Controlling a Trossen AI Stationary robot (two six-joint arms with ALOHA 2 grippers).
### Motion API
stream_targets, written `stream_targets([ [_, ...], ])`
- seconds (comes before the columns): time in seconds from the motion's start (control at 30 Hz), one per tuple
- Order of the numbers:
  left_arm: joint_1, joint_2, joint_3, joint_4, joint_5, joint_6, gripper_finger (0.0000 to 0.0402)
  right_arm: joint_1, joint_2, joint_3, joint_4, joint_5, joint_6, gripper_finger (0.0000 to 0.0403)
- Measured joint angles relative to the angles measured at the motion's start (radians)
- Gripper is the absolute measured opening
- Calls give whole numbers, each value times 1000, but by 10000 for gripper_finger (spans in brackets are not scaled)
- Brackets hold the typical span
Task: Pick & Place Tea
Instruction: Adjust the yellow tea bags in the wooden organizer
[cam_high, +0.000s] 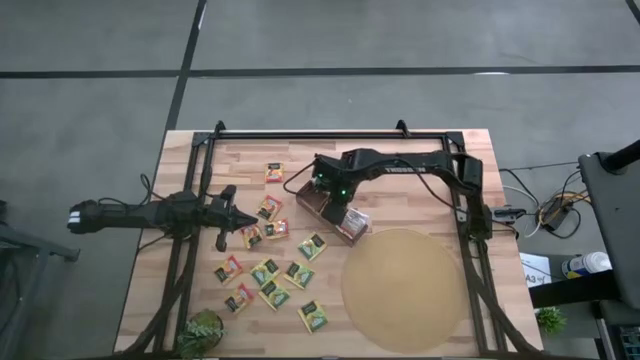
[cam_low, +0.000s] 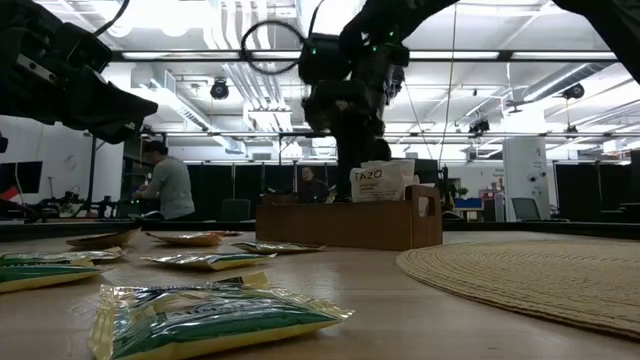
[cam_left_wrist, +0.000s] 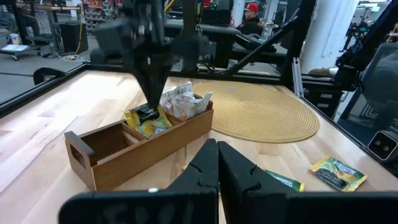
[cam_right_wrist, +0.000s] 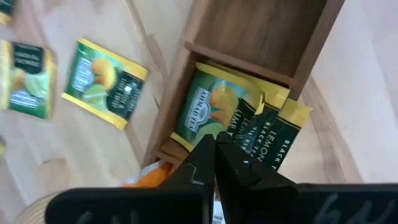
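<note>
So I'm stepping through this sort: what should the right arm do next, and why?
Probably lift the right pincer straight up out of the wooden box. It is shut, holding no sachet, low over the green-yellow sachets in the middle compartment, while more sachets lie loose on the table.

A white sachet (cam_low: 378, 183) standing in the box (cam_low: 340, 224) reads "TAZO". In the box's middle compartment, a green sachet (cam_right_wrist: 214, 112) shows "LIME", and two dark sachets (cam_right_wrist: 268, 138) beside it read "LEMON" and "BLACK TEA".
</note>
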Motion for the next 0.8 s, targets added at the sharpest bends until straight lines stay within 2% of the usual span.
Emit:
stream_targets([
  [0.2,0,0,0,0,0,0,0,-18,-69,3,0,149,3,8],
  [0.3,0,0,0,0,0,0,0,-35,-71,-1,-26,182,46,8],
  [0.6,0,0,0,0,0,0,0,-41,-64,-87,-26,251,56,8],
  [0.8,0,0,0,0,0,0,0,-44,-64,-125,-17,255,68,8],
])
